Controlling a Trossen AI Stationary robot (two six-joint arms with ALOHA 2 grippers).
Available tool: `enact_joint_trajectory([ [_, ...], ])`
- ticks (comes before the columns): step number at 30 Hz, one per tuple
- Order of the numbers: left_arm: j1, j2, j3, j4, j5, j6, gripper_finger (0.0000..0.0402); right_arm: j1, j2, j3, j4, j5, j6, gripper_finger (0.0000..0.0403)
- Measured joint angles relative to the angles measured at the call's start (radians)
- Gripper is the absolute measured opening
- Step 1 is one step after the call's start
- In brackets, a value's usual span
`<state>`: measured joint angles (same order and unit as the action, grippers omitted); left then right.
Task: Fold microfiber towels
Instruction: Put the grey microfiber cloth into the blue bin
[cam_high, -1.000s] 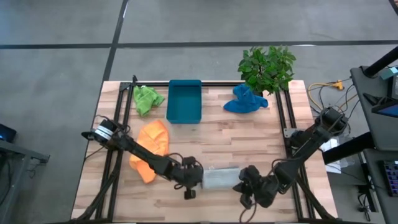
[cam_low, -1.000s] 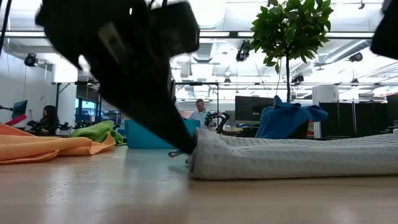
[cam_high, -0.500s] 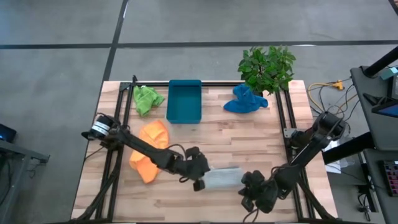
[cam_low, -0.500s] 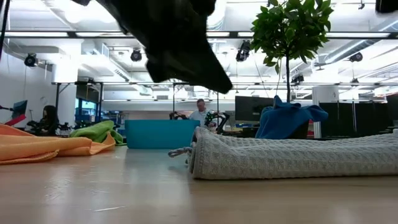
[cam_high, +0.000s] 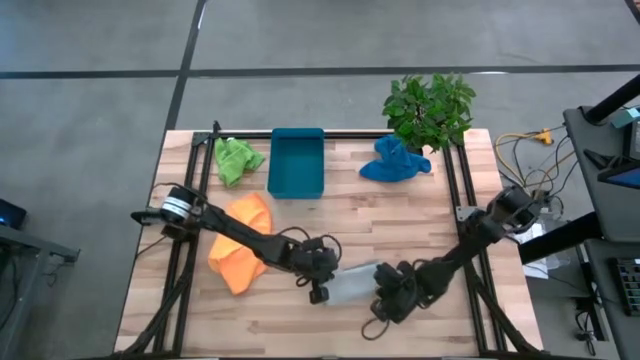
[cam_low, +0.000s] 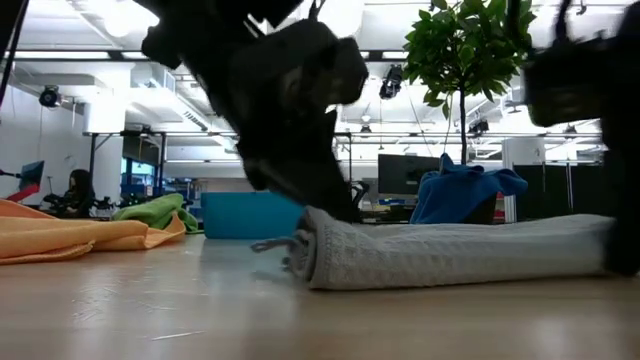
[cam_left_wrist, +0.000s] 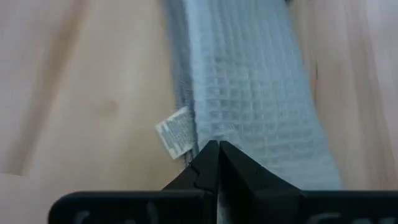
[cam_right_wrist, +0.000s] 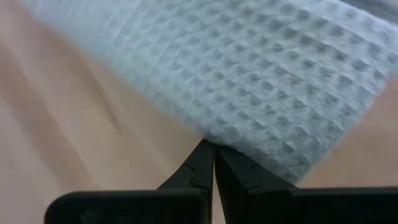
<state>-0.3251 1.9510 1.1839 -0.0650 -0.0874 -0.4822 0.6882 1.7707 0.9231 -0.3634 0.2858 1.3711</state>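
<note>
A grey waffle-weave towel (cam_high: 352, 284) lies folded into a flat band near the table's front edge, with a white label (cam_left_wrist: 173, 132) at its left end. My left gripper (cam_high: 324, 284) is shut at that left end. My right gripper (cam_high: 384, 297) is shut at the band's right end. The orange towel (cam_high: 243, 240) lies crumpled on the left. The lime green towel (cam_high: 236, 158) and the blue towel (cam_high: 394, 160) are bunched at the far edge. My left gripper sets its shut fingertips (cam_left_wrist: 216, 149) on the towel's left end (cam_left_wrist: 205, 127), right beside the label. It comes slanting down from the table's left. The towel lies flat on the table. My right gripper sets its shut fingertips (cam_right_wrist: 211, 152) against the edge of the towel's right end (cam_right_wrist: 249, 140), slanting down from the right. Whether it presses on the cloth or only meets its edge, I cannot tell.
A teal tray (cam_high: 296, 162) stands at the far middle between the green and blue towels. A potted plant (cam_high: 430, 105) stands at the far right corner. Black frame rails run along both table sides.
My left gripper has gone toward the table's right, onto the grey towel's left end. My right gripper has come down and toward the left, tipping more steeply, to the towel's right end. Both have stayed shut.
</note>
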Motion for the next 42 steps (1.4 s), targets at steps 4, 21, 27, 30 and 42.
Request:
enact_joint_trajectory([
  [4, -0.010, 0.033, 0.002, 0.011, 0.097, -0.007, 0.0000, -0.075, -0.003, -0.001, 0.000, -0.001, -0.088, 0.0009],
  [21, -0.008, -0.072, -0.007, -0.027, 0.112, 0.030, 0.0000, -0.083, -0.176, -0.007, -0.068, 0.120, 0.011, 0.0009],
  [27, 0.004, -0.071, -0.004, -0.008, 0.123, 0.103, 0.0000, -0.062, -0.177, -0.050, -0.032, 0.194, 0.178, 0.0032],
  [30, 0.012, -0.070, -0.008, -0.004, 0.142, 0.130, 0.0000, -0.062, -0.183, -0.108, 0.084, 0.168, 0.247, 0.0067],
  [42, 0.057, -0.069, -0.007, 0.063, 0.189, 0.181, 0.0000, -0.060, -0.226, -0.259, 0.346, 0.152, 0.381, 0.0211],
])
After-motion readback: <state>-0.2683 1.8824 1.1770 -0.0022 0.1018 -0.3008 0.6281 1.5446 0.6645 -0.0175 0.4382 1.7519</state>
